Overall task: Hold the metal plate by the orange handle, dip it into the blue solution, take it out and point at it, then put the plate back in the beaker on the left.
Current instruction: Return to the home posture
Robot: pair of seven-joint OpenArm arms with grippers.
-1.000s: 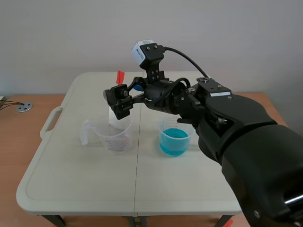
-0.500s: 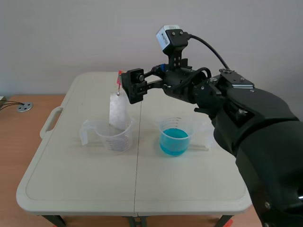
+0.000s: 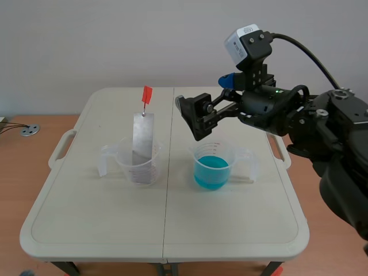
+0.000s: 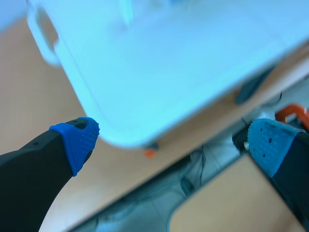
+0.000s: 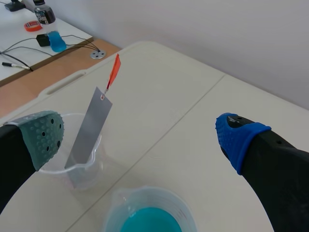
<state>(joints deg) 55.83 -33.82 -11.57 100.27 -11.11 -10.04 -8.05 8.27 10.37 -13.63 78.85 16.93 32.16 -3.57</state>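
Pale surface [image 3: 92, 230]: grey metal plate [image 3: 142, 135] being propped in clear beaker [image 3: 123, 164].
Its orange handle [image 3: 147, 94] is being offered upward, left of the wide-open right hand [image 3: 192, 119].

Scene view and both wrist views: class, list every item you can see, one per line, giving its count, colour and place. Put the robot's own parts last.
table: one, cream, under everything.
left beaker: one, clear, left half of the table.
metal plate: one, grey, leaning in the left beaker.
orange handle: one, orange-red, at the plate's top end.
right beaker: one, clear, right of the table's centre seam.
blue solution: one pool, blue, inside the right beaker.
grey disc: one, grey, on the wooden surface left of the table.
right end effector: one, black, open, above the right beaker, holding nothing.
left end effector: one, black with blue pads, open, off the table's corner.
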